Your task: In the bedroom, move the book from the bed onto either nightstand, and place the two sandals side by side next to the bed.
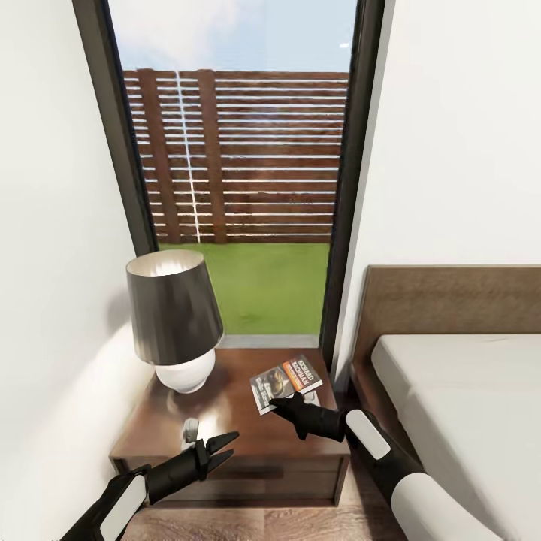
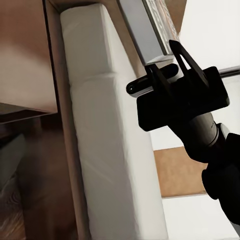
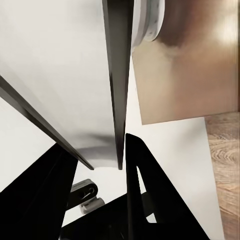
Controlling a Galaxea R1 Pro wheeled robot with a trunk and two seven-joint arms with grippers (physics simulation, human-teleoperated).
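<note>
While head view gives us book (image 1: 285, 384) above nightstand (image 1: 225, 421), right gripper (image 1: 279, 406) touching it, jaws unreadable; left gripper (image 1: 222, 443) apart; left wrist view adds bed (image 2: 107, 150).

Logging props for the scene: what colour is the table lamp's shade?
Dark grey-brown shade over a white round base; clearest in the head view.

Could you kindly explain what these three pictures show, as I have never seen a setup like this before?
This is a simulated two-armed robot. The large picture comes from its head camera, looking down; the other two come from cameras near each wrist. Before it stands a nightstand bearing a lamp, with the book above it, and with the bed on the right. The right gripper sits at the book's near edge; whether its jaws grip it I cannot tell. The left gripper hovers open over the nightstand's front, holding nothing.
</note>
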